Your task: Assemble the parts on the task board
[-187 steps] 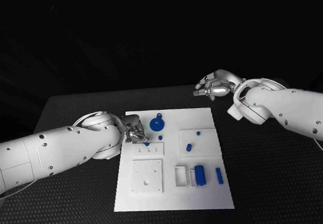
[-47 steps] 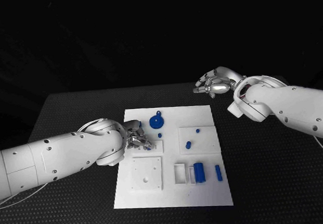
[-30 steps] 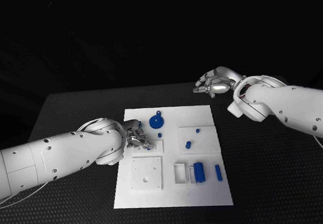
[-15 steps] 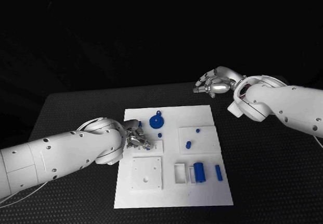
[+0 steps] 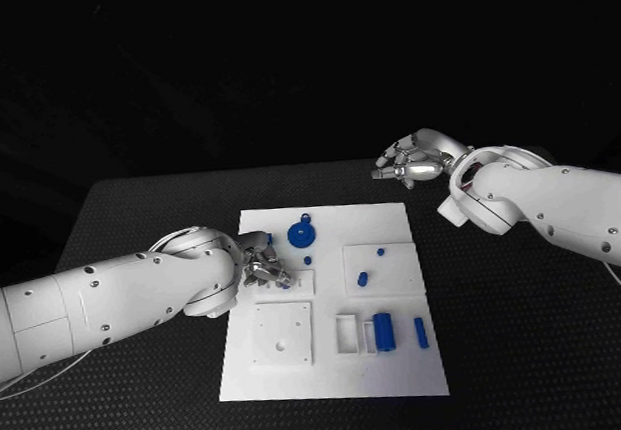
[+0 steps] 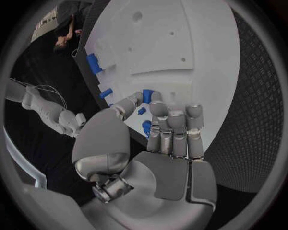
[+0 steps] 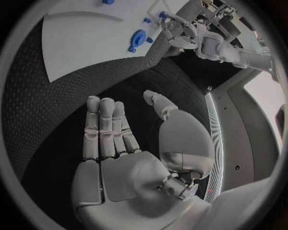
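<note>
The left hand point(image 5: 261, 266) sits low over the white rectangular task board point(image 5: 405, 368), pinching a small blue plastic peg point(image 6: 148, 95) between thumb and fingertip above the board's small slotted block. The right hand point(image 5: 414, 161) hovers beyond the board's far edge, fingers spread, holding nothing.

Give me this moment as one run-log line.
left hand: pinching small blue part over task board | right hand: open, empty, off board | step: placing part, unfinished

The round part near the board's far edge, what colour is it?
Blue, clearest in the head view: round part.
</note>
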